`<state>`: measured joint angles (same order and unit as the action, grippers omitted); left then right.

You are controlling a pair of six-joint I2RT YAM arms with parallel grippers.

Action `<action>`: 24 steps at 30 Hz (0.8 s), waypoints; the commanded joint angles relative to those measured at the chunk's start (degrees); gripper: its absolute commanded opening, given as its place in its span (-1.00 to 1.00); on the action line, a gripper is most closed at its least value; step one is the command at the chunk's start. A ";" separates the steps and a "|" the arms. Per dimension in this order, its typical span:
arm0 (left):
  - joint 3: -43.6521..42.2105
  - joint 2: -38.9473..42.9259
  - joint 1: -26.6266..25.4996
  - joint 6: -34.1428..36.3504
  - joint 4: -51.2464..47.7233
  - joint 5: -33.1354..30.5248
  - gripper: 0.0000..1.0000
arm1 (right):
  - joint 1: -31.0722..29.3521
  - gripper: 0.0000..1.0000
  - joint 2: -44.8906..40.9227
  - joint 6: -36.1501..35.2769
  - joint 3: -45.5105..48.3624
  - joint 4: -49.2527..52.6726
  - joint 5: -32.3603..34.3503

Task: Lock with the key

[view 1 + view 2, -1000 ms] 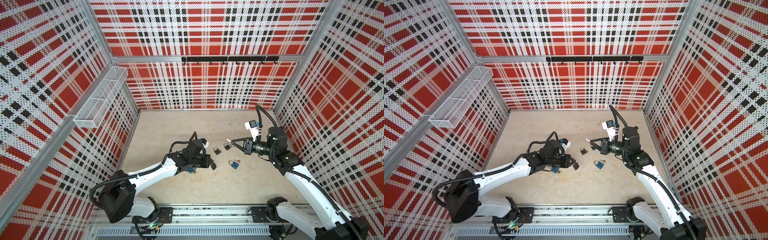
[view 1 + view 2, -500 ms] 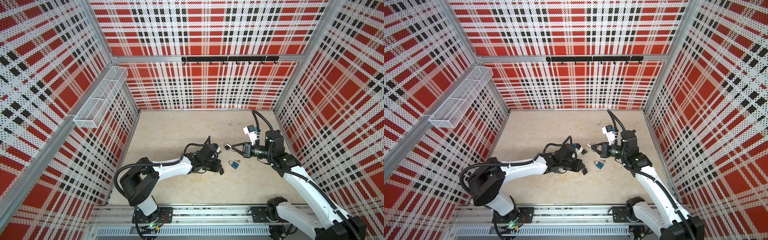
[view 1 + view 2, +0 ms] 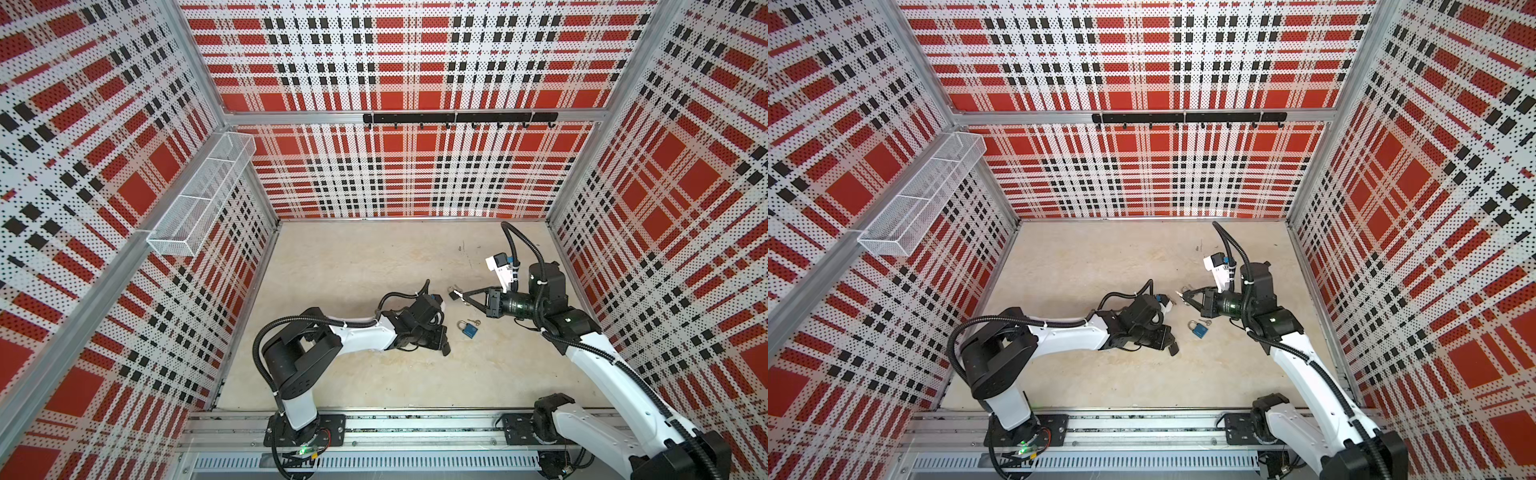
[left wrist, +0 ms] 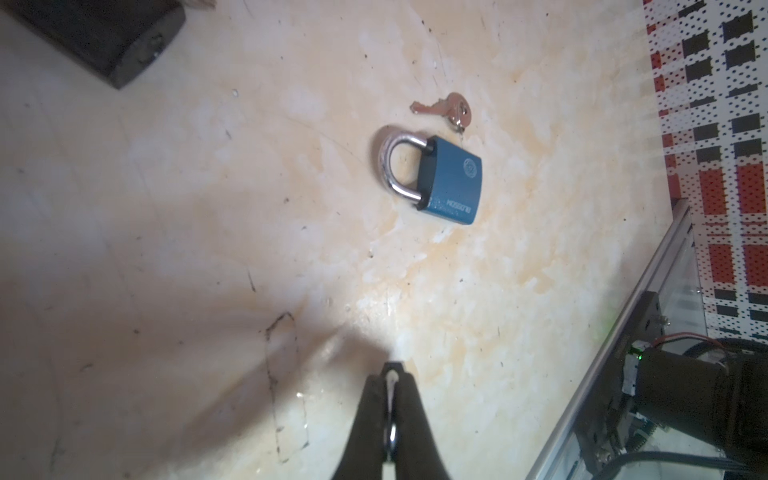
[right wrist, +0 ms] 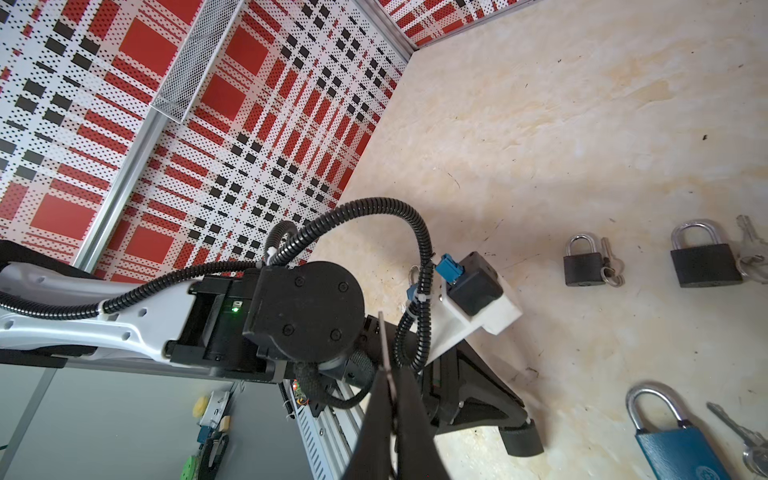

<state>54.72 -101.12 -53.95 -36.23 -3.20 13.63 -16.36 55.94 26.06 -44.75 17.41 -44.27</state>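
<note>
your left gripper [image 4: 392,370] is pinched shut on the shackle of a small black padlock | blue padlock [image 4: 451,183] lies flat on the floor [image 4: 208,208] out ahead of it, not touching, loose key [image 4: 440,109] just beside the padlock | your right gripper [image 5: 388,376] is clamped tight on a thin key [image 5: 383,336], blade poking out front
</note>
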 commanded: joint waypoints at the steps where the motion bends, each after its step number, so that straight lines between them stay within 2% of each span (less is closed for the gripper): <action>1: -0.26 -0.87 -0.27 -0.82 3.43 -2.57 -1.00 | 0.20 -1.00 -1.97 -1.57 1.31 -0.72 0.98; 15: -2.13 -1.95 0.85 -1.81 4.38 -5.68 -1.00 | 0.19 -1.00 -0.04 -1.37 1.02 -0.54 1.76; 18: -2.87 -1.36 1.26 -2.02 4.40 -6.46 -0.80 | 0.19 -1.00 -0.04 -1.21 1.36 -0.53 2.88; 20: -3.16 -1.19 1.63 -2.09 4.37 -6.91 -0.58 | 0.22 -1.00 0.13 -0.84 1.51 -0.71 3.94; 24: -3.84 -0.19 2.69 -2.40 4.34 -7.68 -0.49 | 0.19 -1.00 0.40 -0.92 2.04 -1.07 4.45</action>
<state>51.53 -102.08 -52.03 -38.44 0.84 8.25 -16.36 55.90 26.11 -43.64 17.67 -41.06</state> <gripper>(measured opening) 0.249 0.053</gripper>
